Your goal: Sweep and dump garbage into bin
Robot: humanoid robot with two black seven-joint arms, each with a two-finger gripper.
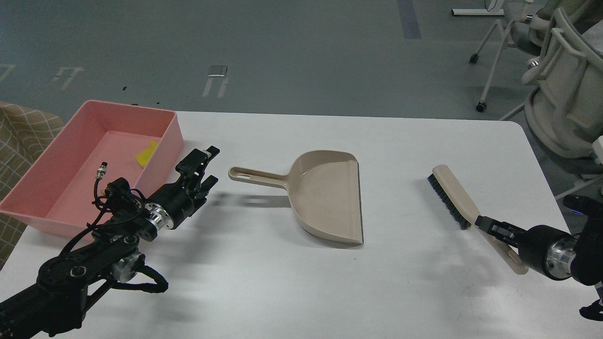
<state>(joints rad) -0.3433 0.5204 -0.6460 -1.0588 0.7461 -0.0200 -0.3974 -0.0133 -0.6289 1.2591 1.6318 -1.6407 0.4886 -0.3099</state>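
Observation:
The pink bin [166, 136] stands at the table's far left. The yellow scrap [147, 154] lies inside it near the right wall; the pale wedge is hidden behind my left arm. My left gripper [208, 165] is open and empty, hovering between the bin's right wall and the tip of the beige dustpan's [325, 197] handle, apart from both. The dustpan lies flat mid-table and looks empty. My right gripper [489, 226] is opening around the handle of the beige black-bristled brush [453, 197], which slants up-left over the table's right side.
A checked cloth [21, 134] lies left of the bin, off the table. Grey chairs [560, 80] stand beyond the table's far right corner. The table's right edge runs close to my right arm.

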